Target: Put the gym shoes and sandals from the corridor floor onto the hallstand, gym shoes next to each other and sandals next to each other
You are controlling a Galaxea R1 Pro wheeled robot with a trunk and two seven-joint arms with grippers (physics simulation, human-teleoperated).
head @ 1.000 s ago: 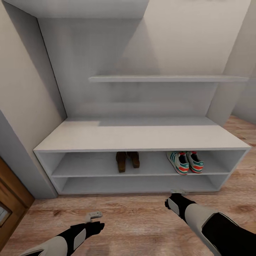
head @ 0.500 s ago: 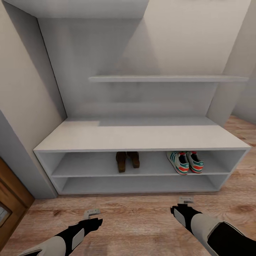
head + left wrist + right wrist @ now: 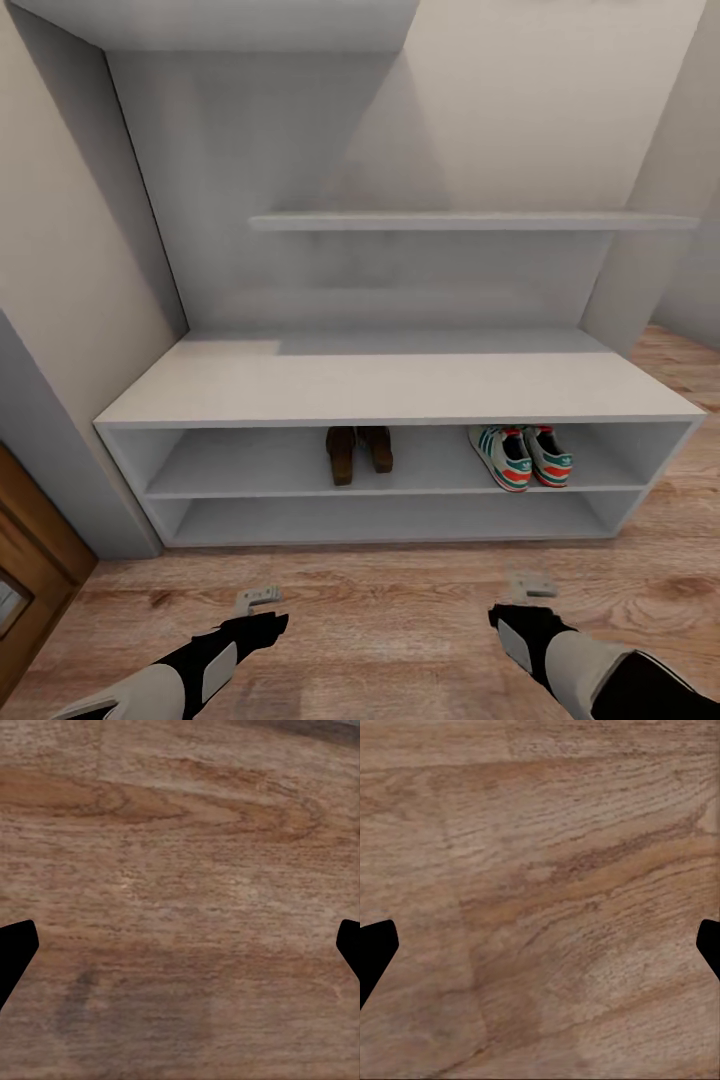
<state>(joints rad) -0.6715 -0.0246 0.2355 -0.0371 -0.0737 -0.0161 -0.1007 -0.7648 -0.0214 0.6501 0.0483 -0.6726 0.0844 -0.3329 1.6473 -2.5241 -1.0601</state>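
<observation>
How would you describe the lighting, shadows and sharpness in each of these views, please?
Head view: soft, even light, with a diagonal shadow across the wall above the hallstand; the gym shoes and the sandals look slightly soft in its shaded upper compartment. Left wrist view: corridor floor grain blurred, no glare. Right wrist view: the same, with blurred plank grain.

Head view down on hallstand (image 3: pixel 400 385), both wrist views close over floor (image 3: pixel 180 870)

I see a brown wooden door (image 3: pixel 30 560) at lower left, and plain off-white walls (image 3: pixel 60 260) around the alcove.
</observation>
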